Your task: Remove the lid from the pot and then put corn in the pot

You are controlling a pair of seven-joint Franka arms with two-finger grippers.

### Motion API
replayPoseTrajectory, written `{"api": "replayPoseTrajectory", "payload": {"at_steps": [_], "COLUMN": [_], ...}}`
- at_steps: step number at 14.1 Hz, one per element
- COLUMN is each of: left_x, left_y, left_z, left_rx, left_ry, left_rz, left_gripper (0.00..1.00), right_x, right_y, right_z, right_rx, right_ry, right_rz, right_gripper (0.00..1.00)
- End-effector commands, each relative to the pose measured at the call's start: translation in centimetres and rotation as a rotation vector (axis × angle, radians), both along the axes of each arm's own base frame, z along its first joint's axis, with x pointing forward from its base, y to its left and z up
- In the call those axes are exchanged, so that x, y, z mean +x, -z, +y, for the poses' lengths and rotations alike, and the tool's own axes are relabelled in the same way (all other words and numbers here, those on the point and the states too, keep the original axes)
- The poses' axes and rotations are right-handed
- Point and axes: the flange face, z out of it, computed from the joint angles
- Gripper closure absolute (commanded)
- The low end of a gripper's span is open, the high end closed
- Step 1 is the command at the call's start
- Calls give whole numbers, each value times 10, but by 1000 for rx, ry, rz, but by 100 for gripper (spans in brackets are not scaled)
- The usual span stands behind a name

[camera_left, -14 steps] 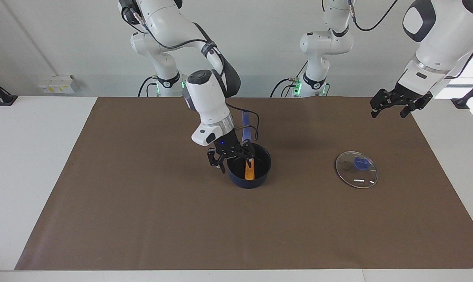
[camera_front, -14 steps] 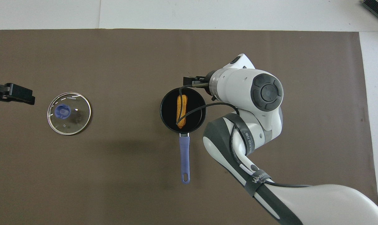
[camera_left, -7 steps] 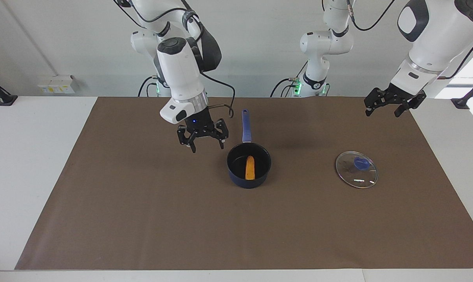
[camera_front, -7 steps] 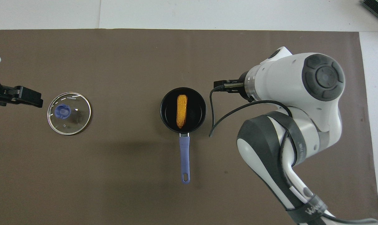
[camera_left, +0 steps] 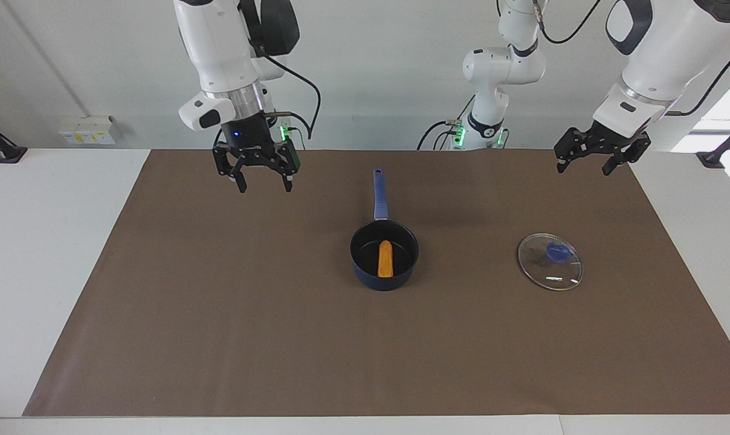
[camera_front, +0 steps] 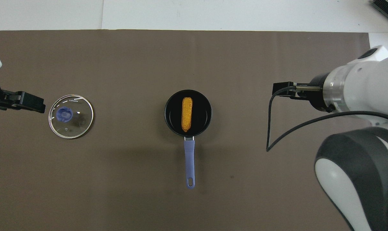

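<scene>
The dark navy pot stands in the middle of the brown mat, its blue handle pointing toward the robots. The yellow-orange corn lies flat inside it, showing from above as a bumpy cob against the pot's black inside. The glass lid with its blue knob rests flat on the mat toward the left arm's end, apart from the pot. My right gripper hangs open and empty, high over the mat toward the right arm's end. My left gripper hangs open and empty over the mat's edge near the lid.
The brown mat covers most of the white table. A black cable loops down from the right wrist. The right arm's bulk fills the overhead view's lower corner.
My right gripper has risen away from the pot and swung toward the right arm's end, leaving the corn in the pot. The left gripper shifted only slightly.
</scene>
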Motion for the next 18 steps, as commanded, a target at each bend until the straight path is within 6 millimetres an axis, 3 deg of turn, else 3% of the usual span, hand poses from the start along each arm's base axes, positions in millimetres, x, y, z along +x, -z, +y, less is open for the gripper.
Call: {"api": "replayPoseTrajectory", "payload": {"at_steps": [1,4,7,10,18], "left_x": [-7,-7,-6,-5,-5], "left_y": [-4,-6,-6,-6,-6], "left_z": [0,-2,17,32,31], "left_rx": [-7,-7,-6,-4,-4], "left_ry": [18,12,-22,-48,-46], "left_rz": [6,4,5,5,5], "left_gripper": [0,0,0,0,0], "right_x": [-11,-20,-27,-28,-38], "right_y": [-18,-34,-48,-49,-39], "right_z": [-30,-76,-125,-153,-148], "right_rx": [-18,-30,-44,-94,-118], "right_ry": [27,52,13,-57,-134], "right_rz": [18,22,39,41,138], "right_gripper": [0,0,0,0,0]}}
